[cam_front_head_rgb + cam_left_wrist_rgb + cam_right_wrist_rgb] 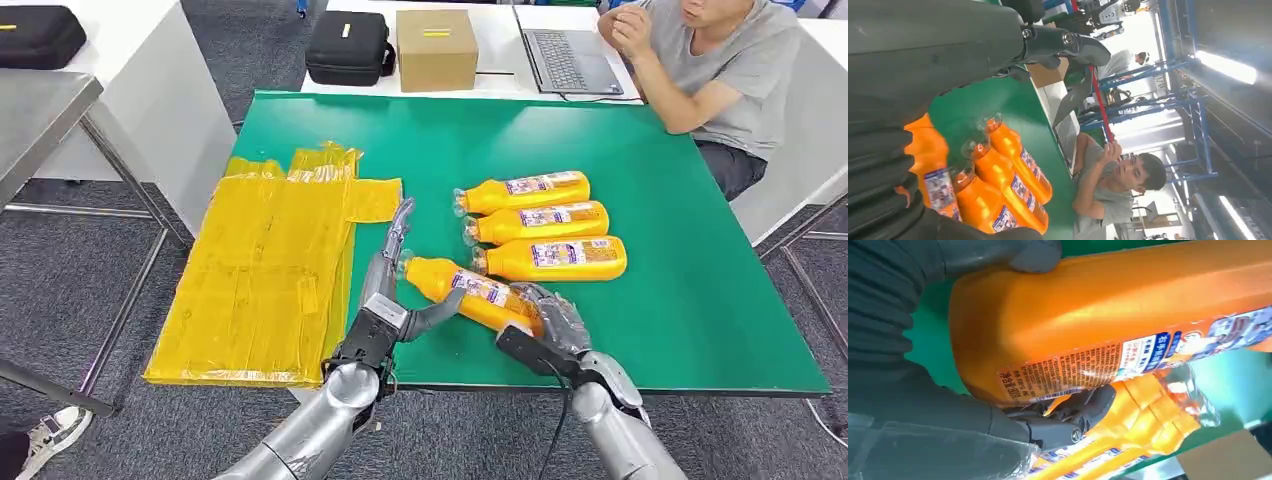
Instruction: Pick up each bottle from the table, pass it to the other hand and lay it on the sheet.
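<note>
Bottles are what you are handling, and you can read the table from left to right. At the far left the yellow sheet (268, 278) lies flat on the green table (690, 300), with part of it overhanging the table's left edge and nothing on it. Just to its right your left hand (392, 290) reaches forward with its fingers stretched out straight and its thumb angled toward the held bottle (475, 294); the thumb tip sits right at that bottle's side, but you cannot tell from these views whether it touches. That bottle lies tilted, its clear cap end pointing toward the left hand and its base toward you. Your right hand (548, 322) grips it at the base, and the right wrist view shows the thumb over one side and the dark fingers (1083, 410) wrapped under the other. Further right and a little farther from you, three more bottles (540, 225) lie side by side in a row, caps pointing left. Beyond the table's far right corner a person (715, 70) sits beside a laptop (570, 60).
</note>
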### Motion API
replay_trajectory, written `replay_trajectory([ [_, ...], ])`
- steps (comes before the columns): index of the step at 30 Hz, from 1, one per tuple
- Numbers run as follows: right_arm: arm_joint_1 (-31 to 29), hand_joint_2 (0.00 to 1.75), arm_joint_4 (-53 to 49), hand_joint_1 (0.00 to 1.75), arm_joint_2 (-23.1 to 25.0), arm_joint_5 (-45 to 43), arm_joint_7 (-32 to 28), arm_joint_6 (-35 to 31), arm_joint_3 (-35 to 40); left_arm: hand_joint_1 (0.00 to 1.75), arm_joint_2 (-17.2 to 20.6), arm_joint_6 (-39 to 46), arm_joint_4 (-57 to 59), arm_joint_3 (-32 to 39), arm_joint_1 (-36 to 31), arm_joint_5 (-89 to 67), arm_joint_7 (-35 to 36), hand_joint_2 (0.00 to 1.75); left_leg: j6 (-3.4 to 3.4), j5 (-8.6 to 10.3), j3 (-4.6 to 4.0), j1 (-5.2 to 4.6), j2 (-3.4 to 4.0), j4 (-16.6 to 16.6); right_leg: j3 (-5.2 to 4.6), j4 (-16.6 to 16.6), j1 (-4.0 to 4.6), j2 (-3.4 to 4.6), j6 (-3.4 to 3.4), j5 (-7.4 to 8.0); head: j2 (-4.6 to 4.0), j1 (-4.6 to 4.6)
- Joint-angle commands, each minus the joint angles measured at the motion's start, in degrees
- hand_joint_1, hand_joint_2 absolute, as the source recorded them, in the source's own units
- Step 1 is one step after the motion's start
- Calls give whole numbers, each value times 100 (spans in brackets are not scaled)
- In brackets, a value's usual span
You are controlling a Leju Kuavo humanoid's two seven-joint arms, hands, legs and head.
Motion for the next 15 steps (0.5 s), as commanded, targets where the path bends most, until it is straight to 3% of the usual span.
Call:
replay_trajectory([
  [1, 321, 175, -37, 175, 332, -1100, -1040, 206, -708, 0, 74, 93, 334, -104, -219, 134, 15, 175, -12, -8, 18, 1, -1, -7, 17, -1, 2, -6, -11, -11, 0, -2],
  [15, 537, 175, -358, 175, 245, -2016, -1282, -329, -630, 0, 194, 346, 90, 109, -137, 373, 15, 175, -9, -4, -22, -2, 3, -4, -21, 7, -2, -1, -6, -6, 0, -2],
])
